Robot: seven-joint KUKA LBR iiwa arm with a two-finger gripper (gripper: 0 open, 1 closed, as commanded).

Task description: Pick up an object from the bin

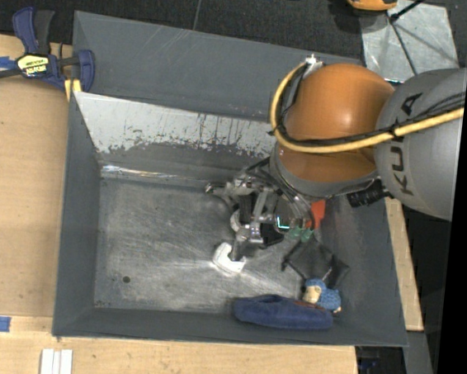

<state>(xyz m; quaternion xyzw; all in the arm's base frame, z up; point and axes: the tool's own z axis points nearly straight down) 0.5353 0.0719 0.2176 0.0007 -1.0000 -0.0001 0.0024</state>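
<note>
My gripper [242,243] hangs below the orange wrist cover, near the middle of the bin floor and a bit right of centre. Its fingertips come down right over a small white block [228,260] that lies on the floor. Whether the fingers close on the block is hidden by the gripper's own body. A black angular piece [313,259] lies just right of the gripper. Beside that sits a small blue and tan figure [320,296]. Near the arm, a short red-orange piece [317,213] pokes out from under the cover.
A dark blue cloth-like roll [280,313] lies along the front wall at the lower right. The arm and its orange cover hang over the right rear part of the bin. The left half of the floor is bare metal.
</note>
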